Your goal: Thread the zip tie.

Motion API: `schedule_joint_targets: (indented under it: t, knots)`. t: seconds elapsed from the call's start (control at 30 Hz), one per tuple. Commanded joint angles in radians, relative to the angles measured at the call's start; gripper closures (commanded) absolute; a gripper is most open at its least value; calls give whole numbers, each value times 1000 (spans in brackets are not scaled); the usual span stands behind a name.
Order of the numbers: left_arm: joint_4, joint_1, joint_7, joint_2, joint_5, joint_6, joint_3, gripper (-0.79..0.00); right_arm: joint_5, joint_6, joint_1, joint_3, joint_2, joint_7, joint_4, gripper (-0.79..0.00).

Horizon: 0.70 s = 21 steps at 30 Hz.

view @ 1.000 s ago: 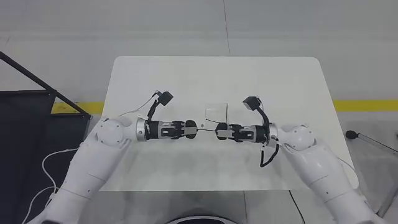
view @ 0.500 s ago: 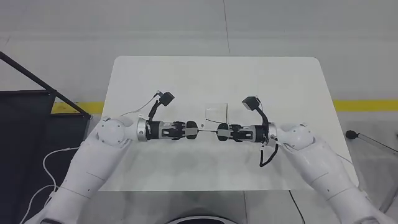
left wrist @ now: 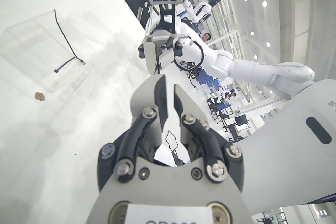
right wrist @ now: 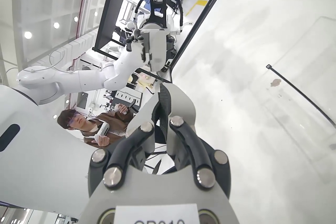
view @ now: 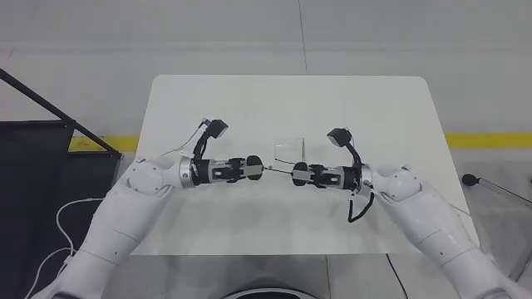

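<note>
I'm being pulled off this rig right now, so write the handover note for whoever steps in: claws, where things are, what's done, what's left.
Right claw: shut on the zip tie, held in the air over the table.
Left claw: open by a narrow gap, facing the right claw, tips at the tie's free end; contact can't be made out.
Clear box: on the table just beyond the claws, with two spare zip ties inside.
Done: one tie picked up.
Left: no loop shows, so the threading is not yet done.
</note>
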Motion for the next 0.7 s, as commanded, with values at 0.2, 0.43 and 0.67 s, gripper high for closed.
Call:
schedule_joint_targets:
  t: [0.2,0.43,0.67]
  knots:
    - [6,39,200,-9,12,-85,-21,-785,-25,-56,-39,34,-3,-135,21,0]
    - [-12,50,245,-12,28,-86,-19,-785,-129,-63,-71,50,-8,-235,-8,0]
    - [-12,50,245,-12,28,-86,-19,-785,-129,-63,-71,50,-8,-235,-8,0]
